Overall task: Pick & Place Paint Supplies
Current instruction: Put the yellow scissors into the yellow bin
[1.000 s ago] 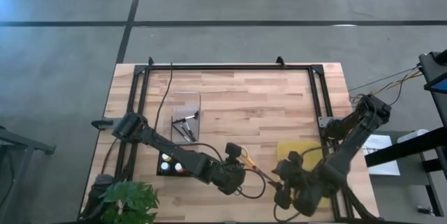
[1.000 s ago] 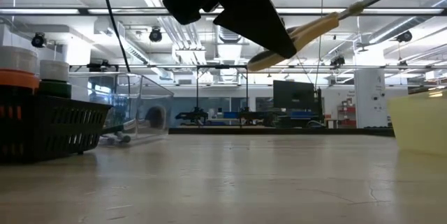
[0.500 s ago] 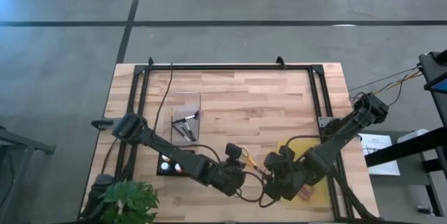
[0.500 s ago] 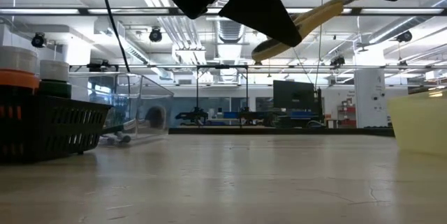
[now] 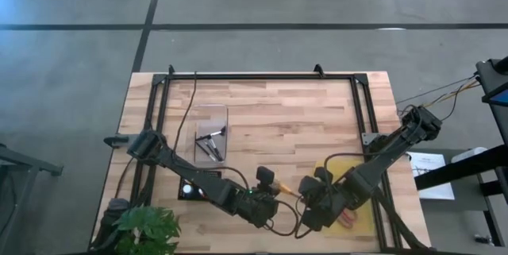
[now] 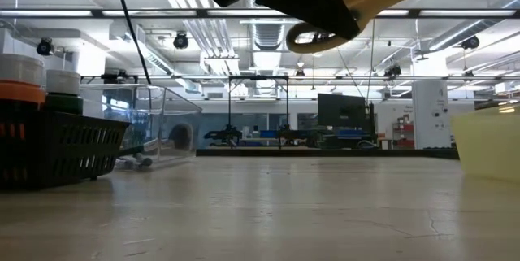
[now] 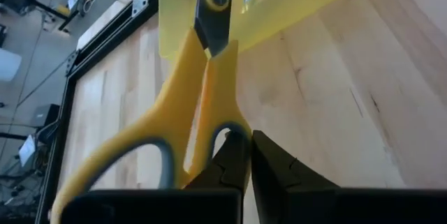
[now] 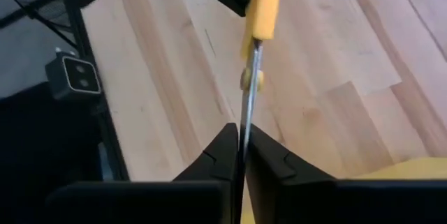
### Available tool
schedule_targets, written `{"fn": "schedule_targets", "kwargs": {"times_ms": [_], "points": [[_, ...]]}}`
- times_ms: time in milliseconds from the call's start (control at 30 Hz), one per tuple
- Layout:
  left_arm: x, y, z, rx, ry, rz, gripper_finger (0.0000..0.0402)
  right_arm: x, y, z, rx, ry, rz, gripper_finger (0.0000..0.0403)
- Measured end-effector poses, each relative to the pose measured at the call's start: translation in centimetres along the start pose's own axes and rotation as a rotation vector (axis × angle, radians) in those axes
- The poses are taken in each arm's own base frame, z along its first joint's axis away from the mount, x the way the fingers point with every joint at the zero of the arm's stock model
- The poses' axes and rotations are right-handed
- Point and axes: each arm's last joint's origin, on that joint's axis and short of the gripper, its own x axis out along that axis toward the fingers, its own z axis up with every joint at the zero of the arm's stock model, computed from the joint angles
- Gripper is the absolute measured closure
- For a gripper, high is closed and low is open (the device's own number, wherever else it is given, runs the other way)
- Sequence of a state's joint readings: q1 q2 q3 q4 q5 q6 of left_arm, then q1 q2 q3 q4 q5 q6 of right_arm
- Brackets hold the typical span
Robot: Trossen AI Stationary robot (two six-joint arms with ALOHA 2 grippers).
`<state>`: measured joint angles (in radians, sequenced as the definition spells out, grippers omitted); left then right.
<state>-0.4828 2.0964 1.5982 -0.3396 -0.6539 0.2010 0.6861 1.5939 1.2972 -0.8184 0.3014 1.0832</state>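
With both end effectors clamped on the yellow-handled scissors [image 7: 188, 105], left end effector [image 7: 246, 155] on a handle, right end effector [image 8: 242, 144] pinching the blades, the left should release first, before the yellow bin [image 5: 333, 169] at 3 o'clock.

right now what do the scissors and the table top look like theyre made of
Yellow-handled scissors: handles look like smooth moulded plastic, glossy and evenly coloured, with grey lining in the finger loops; the blades look like bare metal, thin, grey and slightly shiny. Table top: wood, probably butcher block, judging by the joined pale strips with visible grain.
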Motion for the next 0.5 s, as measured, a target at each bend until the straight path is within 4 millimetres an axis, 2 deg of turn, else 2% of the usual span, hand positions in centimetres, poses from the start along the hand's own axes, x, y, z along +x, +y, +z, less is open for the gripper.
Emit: {"fn": "schedule_targets", "kwargs": {"times_ms": [67,300,500], "points": [[0.0,0.0,0.0,0.008,-0.004,-0.010,0.0387,0.0,-0.1,-0.1,-0.014,0.003,-0.007,0.0392],[-0.2,-0.3,0.1,0.051,-0.013,-0.052,0.0317,0.0,-0.2,-0.1,-0.023,-0.002,-0.020,0.0394],[-1.2,-0.9,0.4,0.091,-0.058,-0.199,0.0304,0.0,-0.4,-0.2,-0.039,-0.015,-0.056,0.0395]]}}
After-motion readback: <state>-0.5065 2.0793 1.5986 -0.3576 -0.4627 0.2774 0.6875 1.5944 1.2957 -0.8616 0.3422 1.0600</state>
